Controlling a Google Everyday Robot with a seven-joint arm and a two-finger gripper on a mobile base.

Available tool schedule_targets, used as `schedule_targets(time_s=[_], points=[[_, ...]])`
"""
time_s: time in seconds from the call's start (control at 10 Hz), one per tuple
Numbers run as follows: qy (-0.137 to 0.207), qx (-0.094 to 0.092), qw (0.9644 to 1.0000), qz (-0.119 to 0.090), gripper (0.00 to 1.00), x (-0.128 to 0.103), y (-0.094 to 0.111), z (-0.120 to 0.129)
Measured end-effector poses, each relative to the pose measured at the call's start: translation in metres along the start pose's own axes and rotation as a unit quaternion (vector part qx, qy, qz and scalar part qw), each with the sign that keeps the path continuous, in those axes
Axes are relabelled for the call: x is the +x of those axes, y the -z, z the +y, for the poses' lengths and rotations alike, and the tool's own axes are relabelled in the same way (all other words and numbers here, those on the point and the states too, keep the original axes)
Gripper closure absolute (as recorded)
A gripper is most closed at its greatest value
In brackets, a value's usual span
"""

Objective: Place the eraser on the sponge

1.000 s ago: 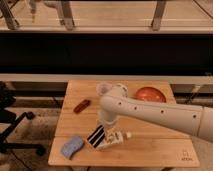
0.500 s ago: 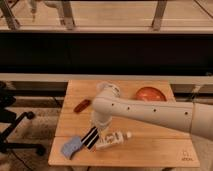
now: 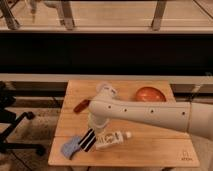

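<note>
on the near left corner of the light wooden table, as the camera view shows it, lies the small flat light-blue sponge with wavy edges. the black-and-white striped eraser, held in the gripper, is low over the table, just at the sponge's right edge. it seems to touch the sponge, but i am not sure.

the thick white robot arm comes in from the right side of the picture, crosses the table's middle and bends down to the gripper. a white bottle lies on its side just beside the gripper, to the right. a reddish-brown oblong object rests further back on the left. a round orange-red bowl stands at the far edge. a black chair is on the floor left of the table.
</note>
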Motion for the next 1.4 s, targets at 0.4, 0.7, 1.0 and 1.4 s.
schedule_targets(time_s=[0.4,0.7,1.0,1.4], points=[[0.018,-0.006,0.9998,-0.005,1.0,-0.024,-0.011,-0.003],[0.028,-0.009,0.9996,-0.005,1.0,-0.033,-0.015,-0.012],[0.031,-0.01,0.9995,-0.007,1.0,-0.036,-0.021,-0.014],[0.042,-0.015,0.999,-0.009,1.0,-0.039,-0.028,-0.034]])
